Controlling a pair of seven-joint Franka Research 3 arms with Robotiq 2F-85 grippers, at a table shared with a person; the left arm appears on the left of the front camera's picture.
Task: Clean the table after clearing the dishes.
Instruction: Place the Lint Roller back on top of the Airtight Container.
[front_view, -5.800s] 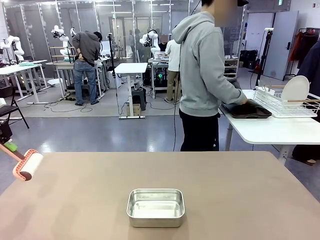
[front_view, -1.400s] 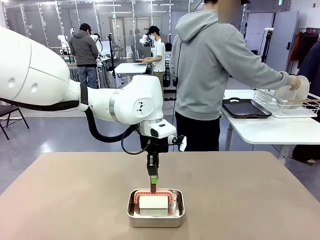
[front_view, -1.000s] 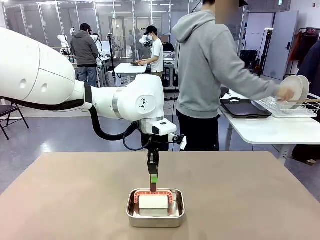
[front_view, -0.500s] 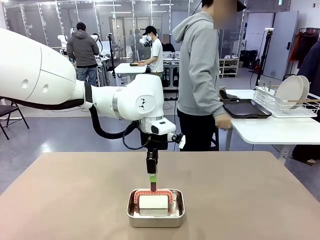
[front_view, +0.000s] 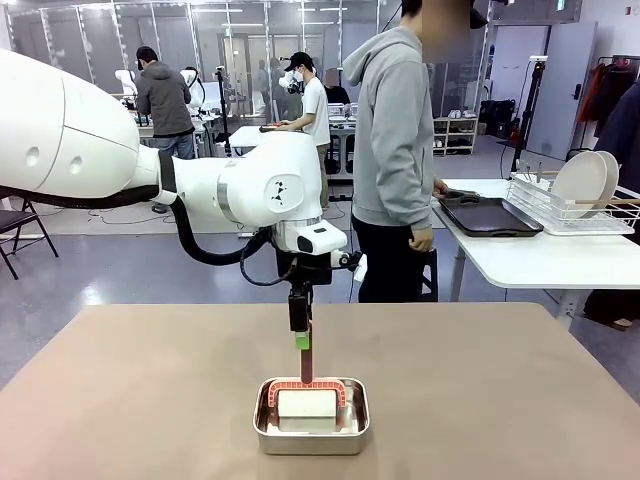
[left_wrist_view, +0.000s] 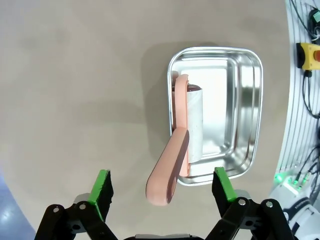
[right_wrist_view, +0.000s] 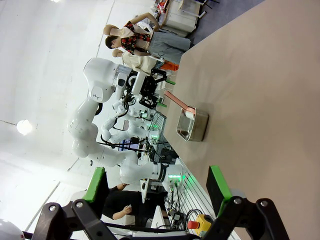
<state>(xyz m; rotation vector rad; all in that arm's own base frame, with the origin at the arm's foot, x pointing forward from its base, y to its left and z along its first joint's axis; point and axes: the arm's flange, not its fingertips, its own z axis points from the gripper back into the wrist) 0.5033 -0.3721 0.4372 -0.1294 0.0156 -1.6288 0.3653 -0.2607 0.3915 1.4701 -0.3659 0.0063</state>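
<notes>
Left wrist view: our left gripper now stands open just above the steel pan, having let go of the lint roller resting inside. Our right gripper is open too, nearer than the pan over the bare table. Beyond the pan, the white plates stand racked, so we judge cleaning nearly finished.

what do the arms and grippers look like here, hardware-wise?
Left arm: bulky glossy white links with grey joint rings, a small black logo on the wrist housing and a black cable looping underneath. Left gripper and right gripper: black linkage fingers with steel pins, tipped with bright green pads.
</notes>
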